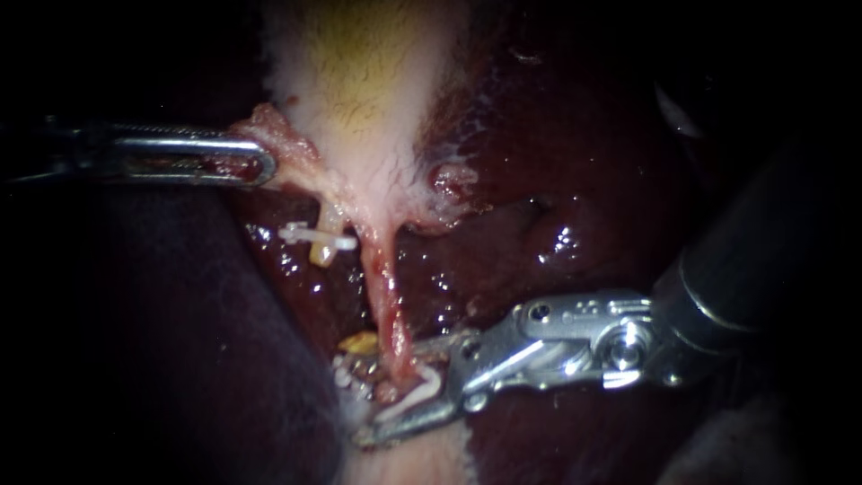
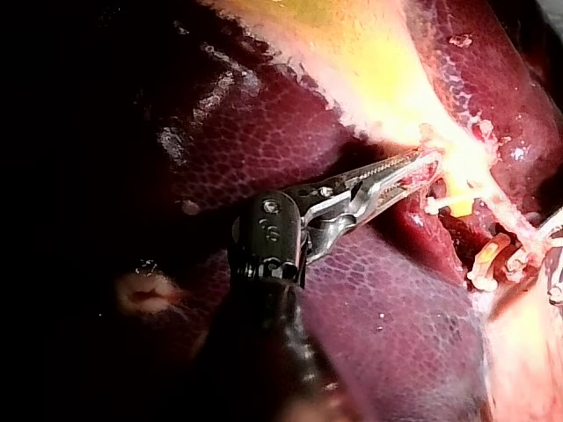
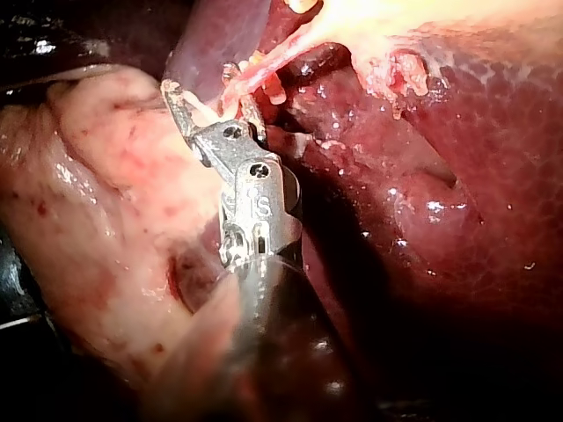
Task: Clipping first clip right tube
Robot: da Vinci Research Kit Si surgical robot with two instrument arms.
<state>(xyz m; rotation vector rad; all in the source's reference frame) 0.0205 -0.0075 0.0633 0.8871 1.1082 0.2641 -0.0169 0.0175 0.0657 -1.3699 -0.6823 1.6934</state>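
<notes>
Thin pink right tube (image 1: 384, 287) runs down from pale yellow gallbladder (image 1: 368, 81). Right instrument (image 1: 377, 395): pincer spread astride tube end far from gallbladder, small white clip (image 1: 417, 393) loaded. Left instrument (image 1: 262, 167): pincer pinching gallbladder edge. Risk: closing askew, so clip catches only part of tube and slips.

From my console, the only thing I can see carrying the work is the liver (image 1: 593, 171), dark red and wet. The pale gallbladder (image 1: 368, 81) lies directly on it and narrows downward into the thin pink right tube (image 1: 384, 287). Just beside that tube, a short stub (image 1: 323, 254) wears a white clip (image 1: 316, 237) over the liver.
</notes>
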